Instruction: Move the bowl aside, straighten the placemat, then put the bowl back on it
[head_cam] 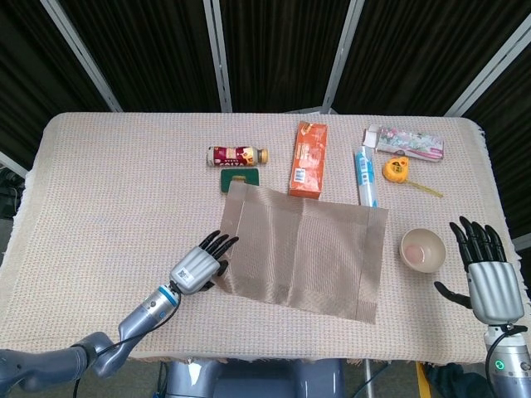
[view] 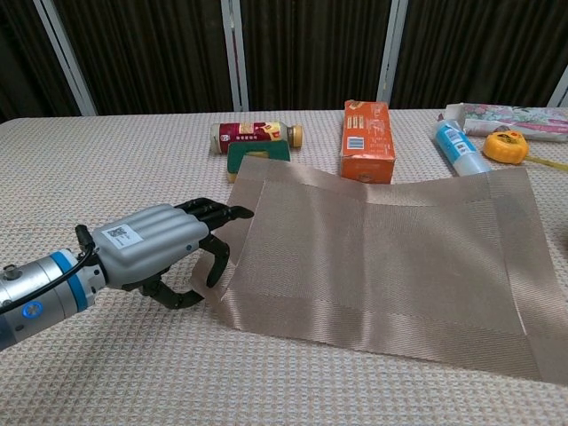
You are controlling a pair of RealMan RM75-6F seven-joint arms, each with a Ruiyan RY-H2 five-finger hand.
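Placemat [head_cam: 303, 250] lies skewed across the middle of the head view, its far left corner over a green pad [head_cam: 239, 177] and its far edge against the orange box [head_cam: 309, 158]. In the chest view I see my left hand [view: 164, 244] at the mat's near left corner, thumb hooked under the lifted edge and fingers laid over the top, so it pinches that corner. Bowl [head_cam: 423, 249] sits on the tablecloth [head_cam: 108, 207] just right of the mat, off it, in the right part of the head view. My right hand [head_cam: 485, 269] hovers at the lower right, just beside the bowl, fingers spread and holding nothing. Along the top of the frame lie a bottle [head_cam: 237, 155] on its side, a white tube [head_cam: 366, 177], a yellow tape measure [head_cam: 397, 169] and a flowered packet [head_cam: 406, 142] at the upper right.
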